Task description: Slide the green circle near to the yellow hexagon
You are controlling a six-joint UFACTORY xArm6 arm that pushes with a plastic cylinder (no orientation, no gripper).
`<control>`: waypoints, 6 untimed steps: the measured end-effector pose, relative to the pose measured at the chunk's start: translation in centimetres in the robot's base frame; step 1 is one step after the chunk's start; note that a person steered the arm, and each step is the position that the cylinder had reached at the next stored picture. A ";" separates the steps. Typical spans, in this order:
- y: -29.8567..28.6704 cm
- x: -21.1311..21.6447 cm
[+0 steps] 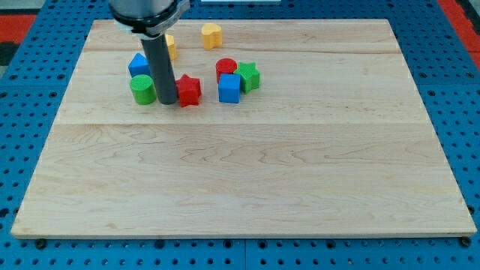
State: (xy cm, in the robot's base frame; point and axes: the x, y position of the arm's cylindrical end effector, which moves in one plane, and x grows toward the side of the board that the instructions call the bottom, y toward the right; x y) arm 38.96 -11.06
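The green circle (142, 89) sits on the wooden board at the view's upper left. My tip (167, 102) rests on the board just to its right, between it and a red star (189, 90). The rod partly hides a yellow block (171, 46) behind it at the view's top; its shape cannot be made out. A second yellow block (211, 34), heart-like, lies further right near the top edge. A blue block (139, 64) sits just above the green circle.
A red cylinder (226, 68), a blue cube (229, 88) and a green star-like block (249, 76) cluster right of the red star. The wooden board (247, 172) lies on a blue pegboard.
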 end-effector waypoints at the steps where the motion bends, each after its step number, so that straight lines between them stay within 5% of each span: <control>1: 2.4 -0.3; 3: 1.2 3.5; 4: -6.7 4.5; 6: -4.7 -2.2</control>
